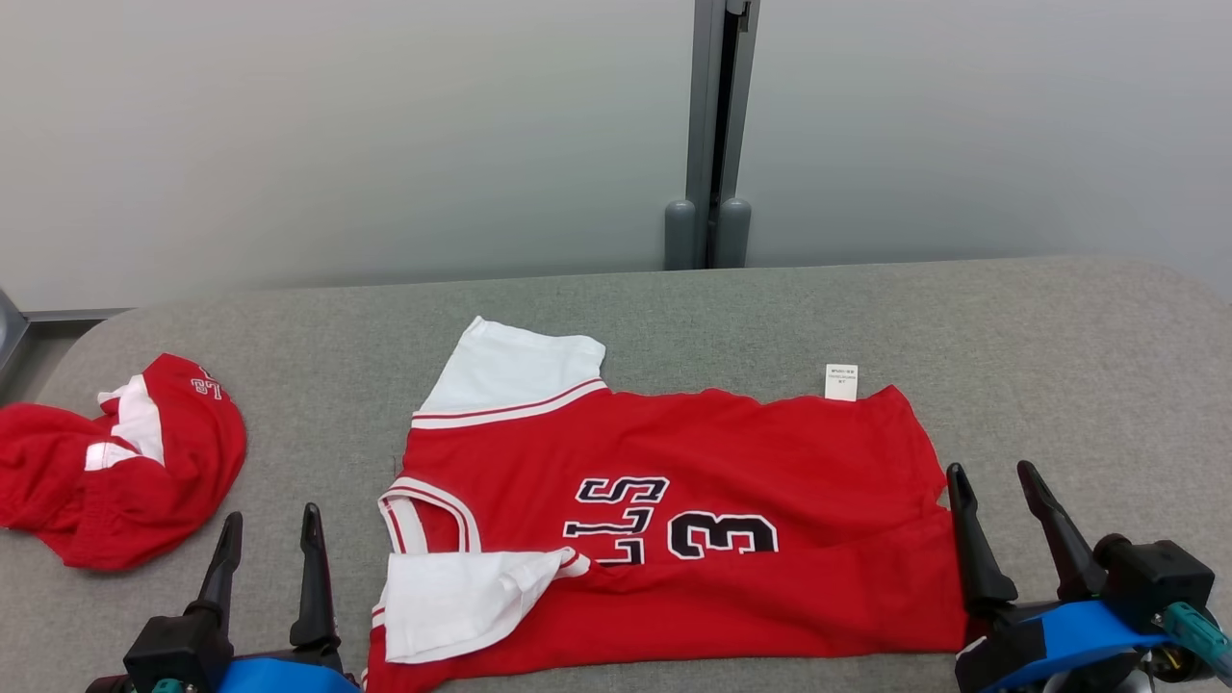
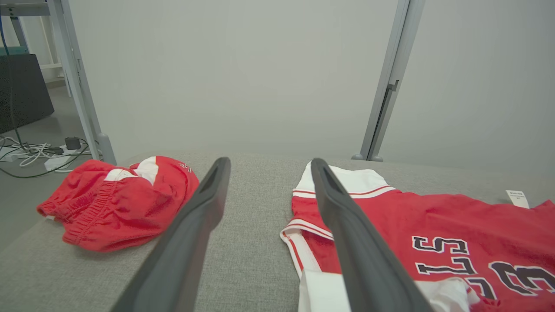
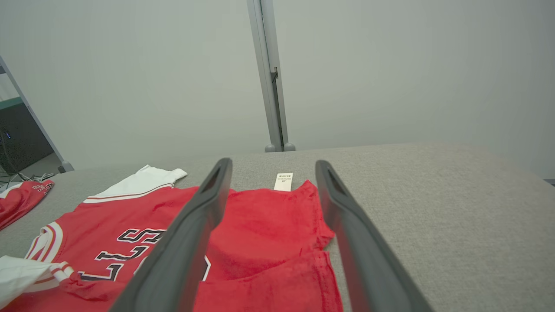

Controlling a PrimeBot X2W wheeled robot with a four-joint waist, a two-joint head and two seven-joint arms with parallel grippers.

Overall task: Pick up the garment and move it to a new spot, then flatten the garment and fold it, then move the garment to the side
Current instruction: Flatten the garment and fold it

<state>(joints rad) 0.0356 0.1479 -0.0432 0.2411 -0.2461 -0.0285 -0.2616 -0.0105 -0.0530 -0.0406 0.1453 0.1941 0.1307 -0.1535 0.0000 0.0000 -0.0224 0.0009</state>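
grey table point(image 1: 1059, 318) bears a flat red jersey point(image 1: 751, 462) and crumpled shorts point(image 1: 125, 472).

Soft, even light washes the grey table point(image 1: 1059, 327), leaving faint shadows along the edges of the jersey point(image 1: 770, 462). The wall point(image 1: 337, 144) shades from pale to grey. In the left wrist view the post point(image 2: 386, 86) leans with wide-angle distortion, and the near fingers point(image 2: 190, 242) blur.
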